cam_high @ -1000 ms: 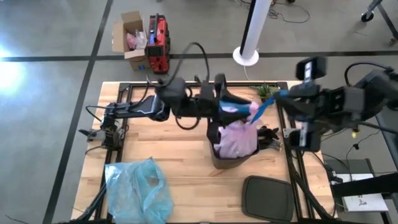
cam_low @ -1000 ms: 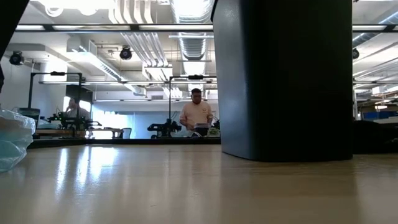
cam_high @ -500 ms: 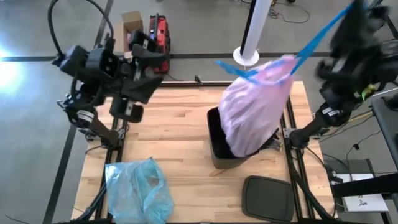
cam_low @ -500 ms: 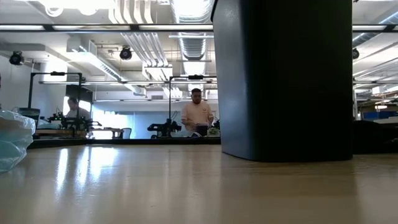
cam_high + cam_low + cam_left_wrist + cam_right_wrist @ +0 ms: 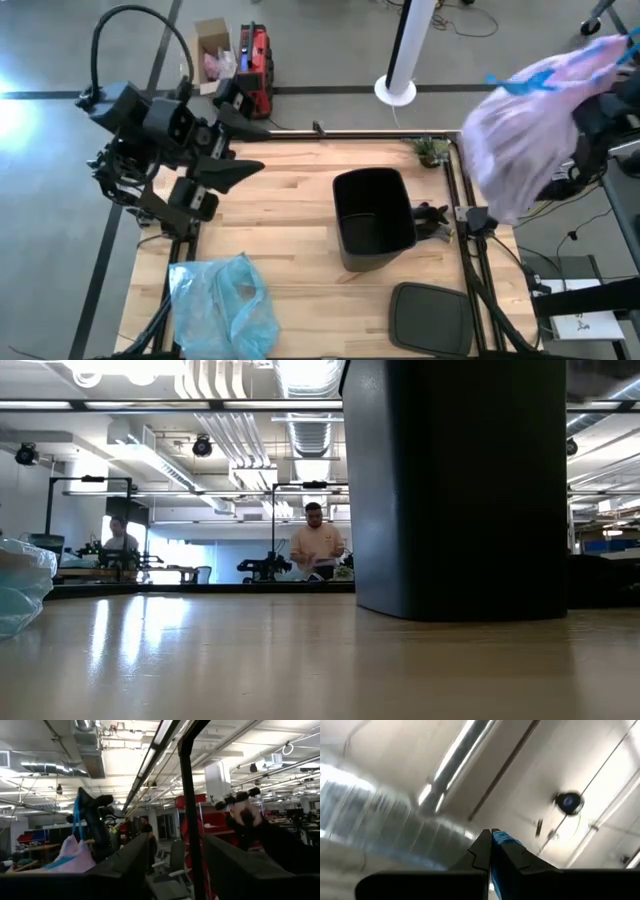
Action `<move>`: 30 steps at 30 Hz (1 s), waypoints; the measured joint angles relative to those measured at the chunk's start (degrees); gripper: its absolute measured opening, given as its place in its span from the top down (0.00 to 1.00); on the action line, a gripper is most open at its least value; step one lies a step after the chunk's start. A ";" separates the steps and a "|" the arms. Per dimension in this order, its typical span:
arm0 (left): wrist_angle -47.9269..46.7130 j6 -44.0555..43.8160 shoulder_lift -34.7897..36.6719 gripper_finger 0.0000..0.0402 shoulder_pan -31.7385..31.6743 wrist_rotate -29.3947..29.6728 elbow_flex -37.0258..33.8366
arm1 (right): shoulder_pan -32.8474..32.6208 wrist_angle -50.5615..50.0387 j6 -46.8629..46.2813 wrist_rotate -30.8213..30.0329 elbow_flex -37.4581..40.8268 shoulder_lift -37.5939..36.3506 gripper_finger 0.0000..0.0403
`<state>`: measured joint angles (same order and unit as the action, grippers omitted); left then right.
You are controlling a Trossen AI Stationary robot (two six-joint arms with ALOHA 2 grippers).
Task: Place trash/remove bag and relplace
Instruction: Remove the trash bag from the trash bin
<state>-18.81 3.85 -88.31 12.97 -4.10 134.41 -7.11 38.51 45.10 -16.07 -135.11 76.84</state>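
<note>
The bag (image 5: 530, 125), full and pale lavender-pink, hangs in the air past the bench's right edge, clear of the black bin (image 5: 374, 215). Its blue drawstring (image 5: 501, 840) is pinched between the closed fingers of the right gripper (image 5: 491, 836), seen in the right wrist view pointing up at the ceiling; in the high view that gripper is cut off at the picture's corner. The bin stands open and unlined right of the bench's centre, its inside too dark to show whether any trash remains. The left gripper (image 5: 243, 137) is raised over the bench's far left part, its fingers (image 5: 125, 865) parted with nothing between them. A light-blue plastic bag (image 5: 222, 305) lies crumpled at the near left corner, and a dark lid (image 5: 430, 318), probably the bin's, lies at the near right edge.
</note>
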 joint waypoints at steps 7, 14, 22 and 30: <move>0.07 0.07 -1.40 0.55 -0.02 0.44 0.02 | 0.04 -18.73 8.27 -22.56 0.28 0.45 1.00; 2.76 -0.04 -3.52 0.57 -0.04 0.64 0.02 | 1.60 -35.88 5.02 -24.45 0.31 4.23 1.00; 5.90 1.09 -5.95 0.56 -0.05 6.39 0.02 | 10.42 -54.31 -12.53 -20.48 0.39 9.15 1.00; 4.27 0.29 -5.89 0.56 0.11 8.66 0.02 | 18.37 -68.11 -27.07 -13.62 0.37 10.96 1.00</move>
<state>-14.54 4.14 -94.19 13.08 4.56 134.43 11.25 -29.60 18.03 -29.69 -134.74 87.80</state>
